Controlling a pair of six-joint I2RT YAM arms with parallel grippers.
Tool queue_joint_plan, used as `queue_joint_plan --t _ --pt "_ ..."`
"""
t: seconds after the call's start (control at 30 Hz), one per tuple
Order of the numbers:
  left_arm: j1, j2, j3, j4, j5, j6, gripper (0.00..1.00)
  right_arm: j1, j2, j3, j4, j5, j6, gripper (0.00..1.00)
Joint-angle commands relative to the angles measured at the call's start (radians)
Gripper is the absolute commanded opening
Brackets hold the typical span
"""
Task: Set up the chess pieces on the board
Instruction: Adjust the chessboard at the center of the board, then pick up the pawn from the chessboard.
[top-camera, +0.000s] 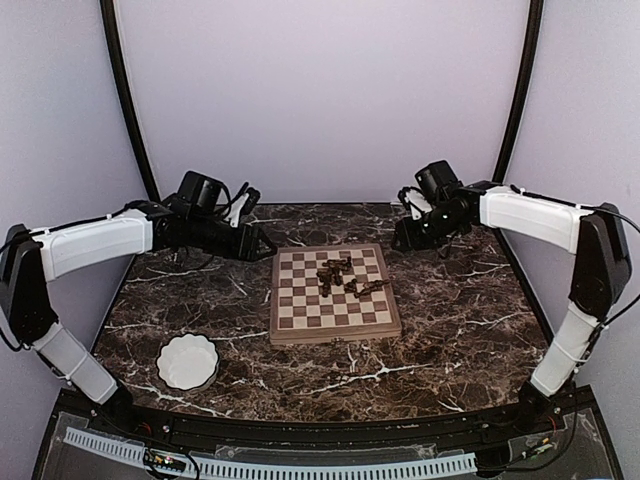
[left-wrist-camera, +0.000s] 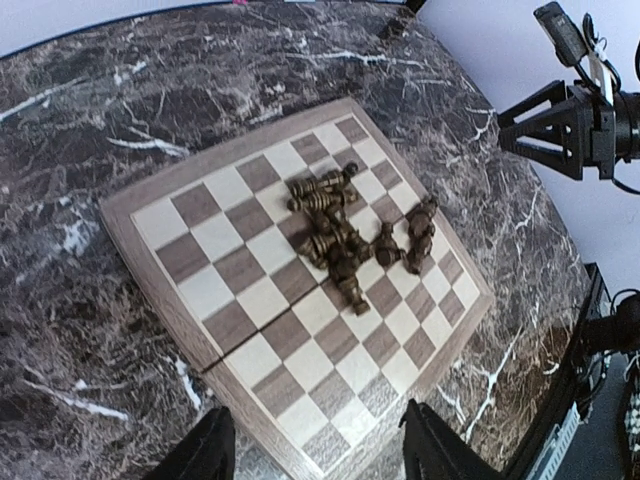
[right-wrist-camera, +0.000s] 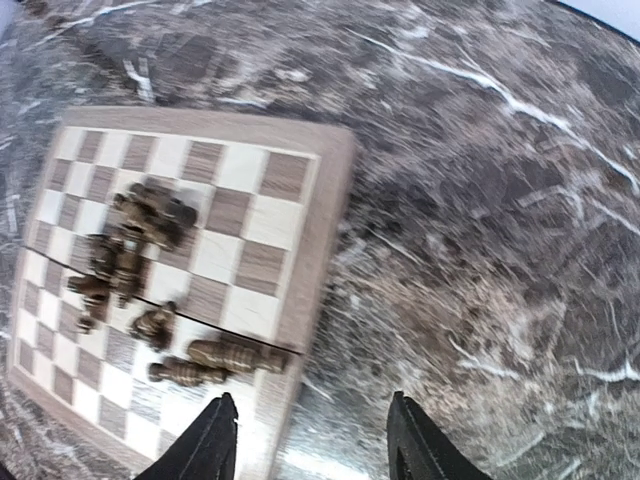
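**Top external view: chessmen heaped on the board, both end effectors open and empty**

Top external shows us the board (top-camera: 335, 333) lying flat near the middle of the dark marble tabletop (top-camera: 460, 300). The chess pieces (top-camera: 345, 278) sit on it in a loose cluster, on its far half and toward the right side. They are bunched together and not ranged along any row.

From the left wrist view we see that several of them lie on their sides, some touching or crossing one another. We cannot count them reliably. The right wrist view shows two of them lying end to end close to the board's rim.

A white scalloped bowl (top-camera: 187, 362) rests on the tabletop near the front left, well apart from the board.

The left end effector (top-camera: 258, 240) hangs above the tabletop just beyond the board's far left corner. In its own camera we see its jaws partly apart, with only the board's near edge showing between them, so it holds nothing.

The right end effector (top-camera: 405, 232) hangs off the board's far right corner. Its wrist view, somewhat blurred, shows the jaws likewise apart and empty, above the board's rim and the bare marble beside it. Neither end effector touches a piece.
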Motion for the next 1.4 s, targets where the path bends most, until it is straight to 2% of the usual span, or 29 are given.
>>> queue_joint_plan --t 0.0,0.13,0.33,0.63,0.83,0.97,1.1,1.37 --pt "-0.004 0.071 0.143 -0.002 -0.079 -0.02 0.58 0.011 0.071 0.087 -0.006 -0.128 0.002 0.52" --pt "-0.005 0.211 0.28 -0.11 -0.063 -0.05 0.54 0.017 0.141 0.169 -0.02 -0.172 0.007 0.51" --pt "-0.007 0.262 0.319 -0.095 -0.029 -0.105 0.52 0.021 0.232 0.231 -0.123 -0.13 -0.002 0.41" --pt "-0.012 0.271 0.309 -0.096 0.034 -0.084 0.53 0.023 0.235 0.191 -0.097 -0.174 0.001 0.38" --pt "-0.017 0.263 0.299 -0.107 0.043 -0.096 0.53 0.072 0.375 0.402 -0.145 -0.127 0.007 0.39" --pt "-0.018 0.249 0.296 -0.134 0.036 -0.094 0.53 0.079 0.439 0.488 -0.156 -0.125 0.039 0.39" --pt "-0.019 0.229 0.275 -0.141 0.036 -0.097 0.53 0.081 0.481 0.536 -0.158 -0.149 0.041 0.35" --pt "-0.019 0.205 0.243 -0.147 0.041 -0.092 0.53 0.089 0.543 0.596 -0.155 -0.177 0.059 0.35"
